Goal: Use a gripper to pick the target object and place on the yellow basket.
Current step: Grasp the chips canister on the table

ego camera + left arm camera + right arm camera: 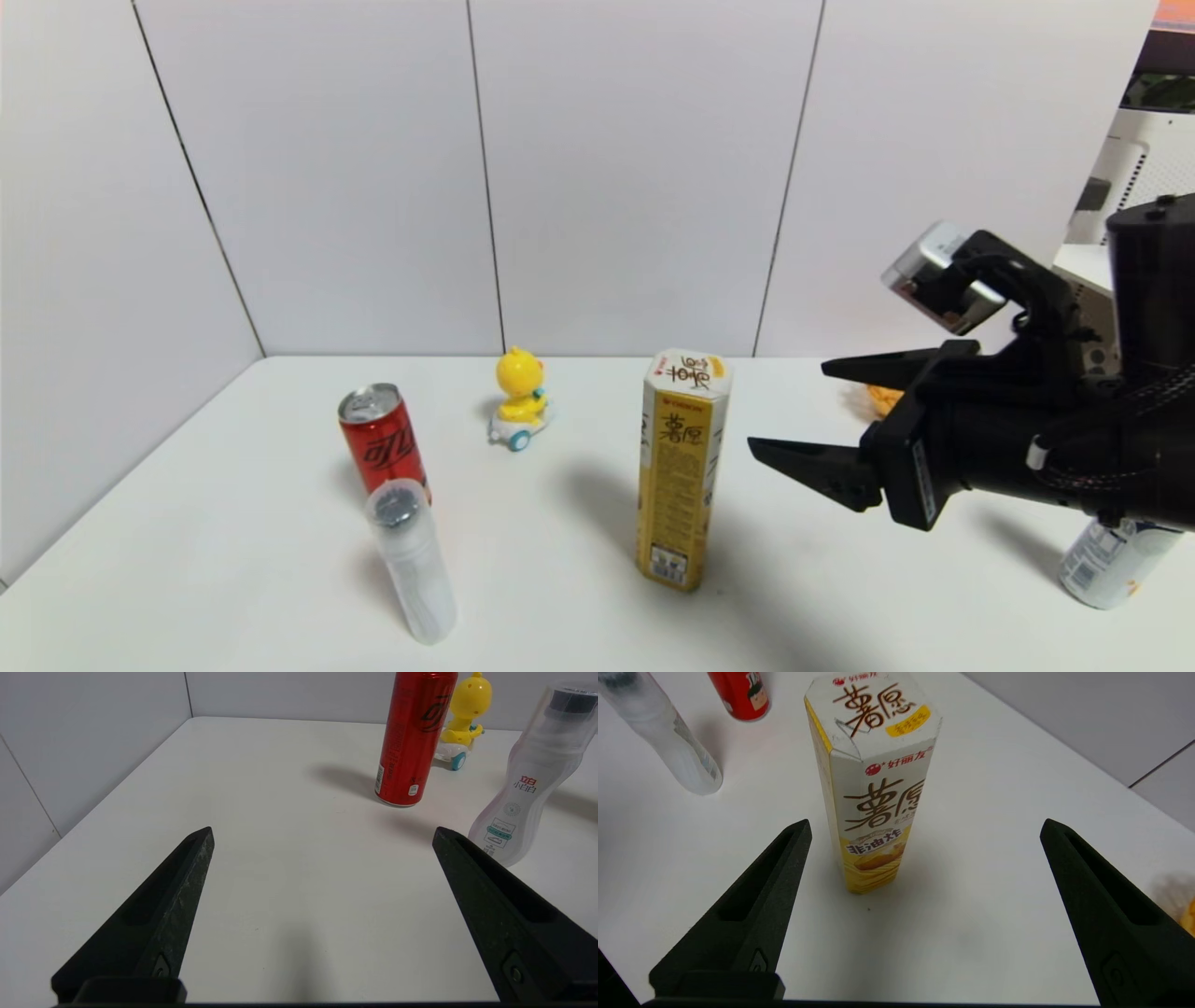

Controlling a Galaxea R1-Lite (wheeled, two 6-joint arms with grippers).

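HEAD VIEW: yellow basket (883, 399) mostly hidden behind right gripper (822, 425) | LEFT WRIST VIEW: red can (416, 737) top cut off | RIGHT WRIST VIEW: basket cut off by edge

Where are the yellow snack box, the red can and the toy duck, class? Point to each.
Yellow snack box: (678, 485), head view, on its yellow front side.
Red can: (411, 742), left wrist view, on its red side wall.
Toy duck: (519, 375), head view, on its yellow head.

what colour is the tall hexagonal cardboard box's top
The tall hexagonal cardboard box's top is white with brown characters, clearest in the right wrist view.
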